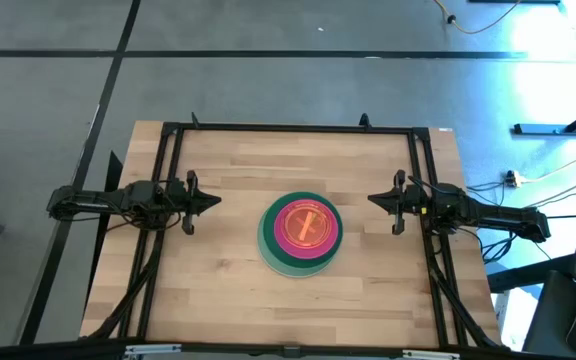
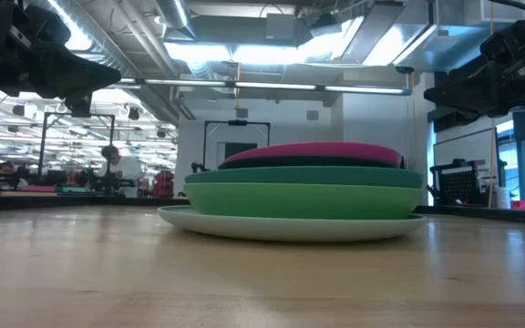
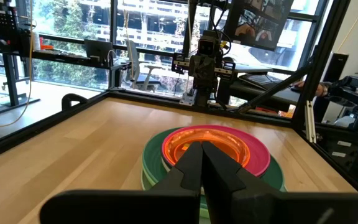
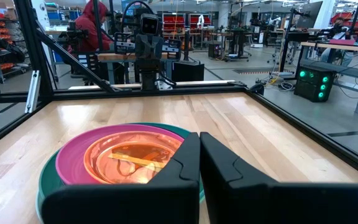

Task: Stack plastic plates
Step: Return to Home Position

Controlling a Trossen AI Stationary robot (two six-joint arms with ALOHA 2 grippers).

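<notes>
The plastic plates [image 1: 298,265] are sitting nested in one stack, orange plate [image 1: 304,226] innermost on top; left gripper [image 1: 216,200] and right gripper [image 1: 371,200] are hovering either side, both closed and empty

The stack of plates [image 1: 300,235] is the only obstacle on the tabletop [image 1: 228,300], at its centre, with bare wood open all round. The left end effector [image 1: 216,200] hangs clear at 9 o'clock, the right end effector [image 1: 371,200] at 3 o'clock. A black frame [image 1: 288,127] rims the 12 o'clock edge.
</notes>
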